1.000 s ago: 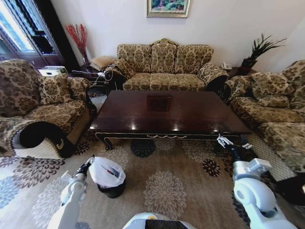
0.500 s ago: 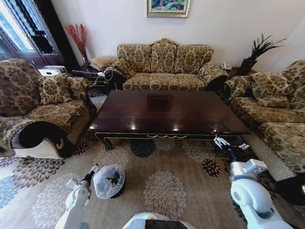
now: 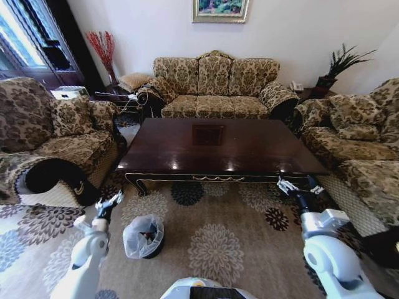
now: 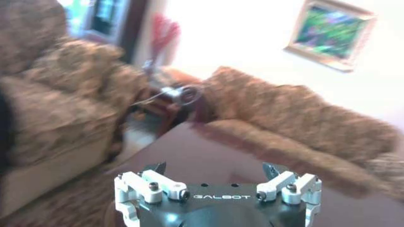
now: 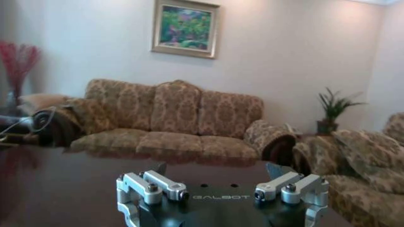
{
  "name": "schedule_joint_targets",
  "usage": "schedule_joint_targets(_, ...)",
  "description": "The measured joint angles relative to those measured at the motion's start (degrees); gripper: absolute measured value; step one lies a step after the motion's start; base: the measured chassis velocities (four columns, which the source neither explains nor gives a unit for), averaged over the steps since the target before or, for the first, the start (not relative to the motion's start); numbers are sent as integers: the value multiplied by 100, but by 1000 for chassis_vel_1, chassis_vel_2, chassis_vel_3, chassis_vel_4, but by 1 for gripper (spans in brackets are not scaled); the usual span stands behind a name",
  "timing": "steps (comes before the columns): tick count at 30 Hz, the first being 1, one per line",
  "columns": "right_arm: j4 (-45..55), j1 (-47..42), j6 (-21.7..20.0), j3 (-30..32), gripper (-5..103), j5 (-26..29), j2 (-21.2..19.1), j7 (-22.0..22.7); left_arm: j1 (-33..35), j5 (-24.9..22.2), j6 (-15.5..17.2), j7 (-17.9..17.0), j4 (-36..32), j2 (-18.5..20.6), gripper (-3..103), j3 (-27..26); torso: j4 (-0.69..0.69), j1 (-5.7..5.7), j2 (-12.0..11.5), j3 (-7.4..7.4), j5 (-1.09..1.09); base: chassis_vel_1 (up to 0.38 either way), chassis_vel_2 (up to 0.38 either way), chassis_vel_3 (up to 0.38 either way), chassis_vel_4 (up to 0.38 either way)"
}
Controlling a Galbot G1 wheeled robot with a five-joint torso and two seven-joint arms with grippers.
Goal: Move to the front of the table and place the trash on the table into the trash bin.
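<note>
The dark glossy table [image 3: 249, 149] stands ahead on the patterned carpet, and its top also shows in the left wrist view [image 4: 189, 149] and the right wrist view [image 5: 69, 184]. The trash is in view. The trash bin [image 3: 143, 236], lined with a white bag, sits on the carpet near the table's front left corner. My left gripper [image 3: 112, 200] hovers just left of the bin, apart from it, open and empty [image 4: 213, 168]. My right gripper [image 3: 287, 185] hangs open by the table's front right corner, with nothing between its fingers [image 5: 216, 168].
Floral sofas ring the table: one on the left [image 3: 56, 143], one behind [image 3: 215, 87], one on the right [image 3: 361, 137]. A side table with cables [image 3: 121, 99] stands at the back left. Open carpet [image 3: 218, 243] lies between me and the table.
My left gripper has drawn away from the bin's bag rim, up and to the left, and the bag has slumped. The right gripper has edged slightly toward the table.
</note>
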Motion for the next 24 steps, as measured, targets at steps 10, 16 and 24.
schedule_joint_targets(10,814,-674,-284,668,100,83,72,-296,906,621,587,-215,-2020,-166,100,203,2,0,0,0,0,0,0,0,0)
schedule_joint_targets(16,1004,-1030,-103,1002,100,139,182,-553,1321,1564,216,-76,-2131,-341,100,263,2,-1,0,-1,-2,0,0,0,0)
schedule_joint_targets(24,762,-1403,521,932,100,-229,560,-815,1378,2135,-348,16,-1822,-619,100,470,1,0,0,0,-2,0,0,0,0)
